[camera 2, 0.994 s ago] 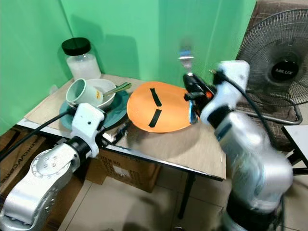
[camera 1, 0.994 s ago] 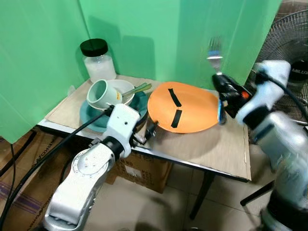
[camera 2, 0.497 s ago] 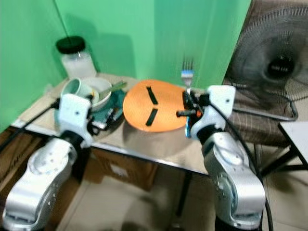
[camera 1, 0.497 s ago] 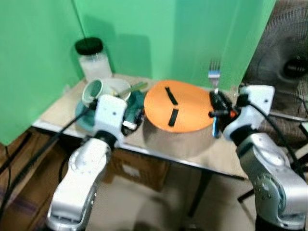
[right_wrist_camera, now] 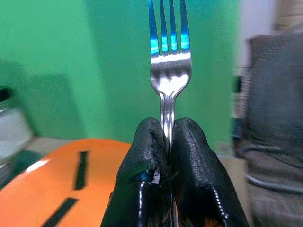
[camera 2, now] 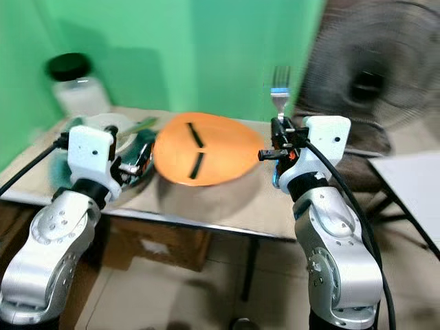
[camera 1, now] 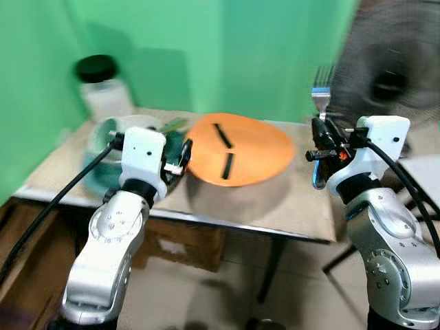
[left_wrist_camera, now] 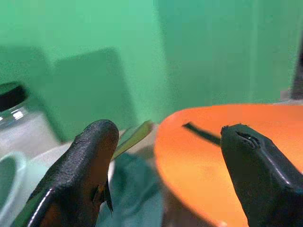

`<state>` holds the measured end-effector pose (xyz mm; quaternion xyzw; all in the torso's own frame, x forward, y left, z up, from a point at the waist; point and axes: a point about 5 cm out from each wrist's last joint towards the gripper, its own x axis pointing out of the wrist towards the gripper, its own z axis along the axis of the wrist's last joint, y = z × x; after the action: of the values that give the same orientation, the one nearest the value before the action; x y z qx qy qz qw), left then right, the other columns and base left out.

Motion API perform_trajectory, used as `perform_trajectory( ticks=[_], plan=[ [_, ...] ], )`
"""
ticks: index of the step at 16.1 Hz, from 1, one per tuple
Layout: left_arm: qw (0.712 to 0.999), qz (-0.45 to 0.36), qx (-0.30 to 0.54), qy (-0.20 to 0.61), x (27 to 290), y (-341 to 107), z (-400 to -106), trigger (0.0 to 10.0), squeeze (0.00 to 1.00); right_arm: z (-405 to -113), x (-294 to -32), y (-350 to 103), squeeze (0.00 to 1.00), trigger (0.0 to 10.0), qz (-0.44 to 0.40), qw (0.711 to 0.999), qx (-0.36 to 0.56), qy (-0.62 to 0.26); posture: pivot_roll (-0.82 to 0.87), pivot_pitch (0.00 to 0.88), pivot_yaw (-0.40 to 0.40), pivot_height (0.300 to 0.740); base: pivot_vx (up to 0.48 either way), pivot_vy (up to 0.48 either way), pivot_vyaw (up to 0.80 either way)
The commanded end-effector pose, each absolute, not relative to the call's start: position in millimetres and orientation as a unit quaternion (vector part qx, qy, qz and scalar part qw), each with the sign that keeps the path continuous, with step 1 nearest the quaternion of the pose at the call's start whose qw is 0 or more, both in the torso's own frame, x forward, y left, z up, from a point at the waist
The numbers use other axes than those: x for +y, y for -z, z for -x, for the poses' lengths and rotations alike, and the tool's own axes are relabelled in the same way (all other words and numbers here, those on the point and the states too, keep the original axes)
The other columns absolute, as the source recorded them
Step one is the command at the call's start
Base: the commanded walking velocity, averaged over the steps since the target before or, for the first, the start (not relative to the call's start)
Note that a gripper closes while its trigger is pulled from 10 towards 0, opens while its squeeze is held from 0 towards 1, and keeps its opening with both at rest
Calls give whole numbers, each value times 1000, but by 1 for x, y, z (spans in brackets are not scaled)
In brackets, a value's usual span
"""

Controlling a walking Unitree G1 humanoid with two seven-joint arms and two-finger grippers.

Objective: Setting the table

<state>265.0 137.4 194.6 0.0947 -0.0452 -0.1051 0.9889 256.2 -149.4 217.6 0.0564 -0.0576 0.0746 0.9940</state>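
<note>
While no writing legible, right tool (right_wrist_camera: 166, 142) clamps fork (right_wrist_camera: 169, 71); left tool (left_wrist_camera: 170, 156) spread.

The room is bright and the light is even. The two head pictures are smeared, most of all the fan (camera 1: 385, 82) and the jar (camera 1: 102, 88) near the edges. Soft shadows fall on the green wall (camera 2: 206, 48) (one sits behind the jar). The fork (right_wrist_camera: 169, 56) shines blue. The close black fingers (left_wrist_camera: 90, 175) look sharp.

The wooden table (camera 1: 289, 206) bears an orange plate (camera 1: 240, 148), a teal plate (camera 1: 103, 180) and a black-lidded jar (camera 1: 100, 89).
</note>
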Motion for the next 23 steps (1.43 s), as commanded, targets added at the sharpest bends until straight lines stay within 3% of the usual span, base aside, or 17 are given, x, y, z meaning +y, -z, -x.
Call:
perform_trajectory(
  ticks=[1, 9, 15, 23],
  plan=[
    [989, -105, -41, 99, 142, -192, -267, 10000, 0, -255, -150, -211, 0, 10000, -57, 995, -51, -69, -74, 28, 51, 740, 0, 0, -775],
    [992, -108, -39, 53, 158, -184, -259, 10000, 0, -262, -144, -189, 0, 10000, -63, 996, -18, -66, -35, 9, -13, 740, 0, 0, -797],
    [993, -85, -47, 61, 148, -184, -267, 10000, 0, -265, -156, -190, 0, 10000, -58, 997, -20, -38, -47, 0, 10, 740, 0, 0, -800],
    [997, -56, -52, 33, 150, -182, -262, 10000, 0, -271, -149, -186, 0, 10000, -42, 998, -10, -55, -33, 0, -33, 740, 0, 0, -800]
  ],
)
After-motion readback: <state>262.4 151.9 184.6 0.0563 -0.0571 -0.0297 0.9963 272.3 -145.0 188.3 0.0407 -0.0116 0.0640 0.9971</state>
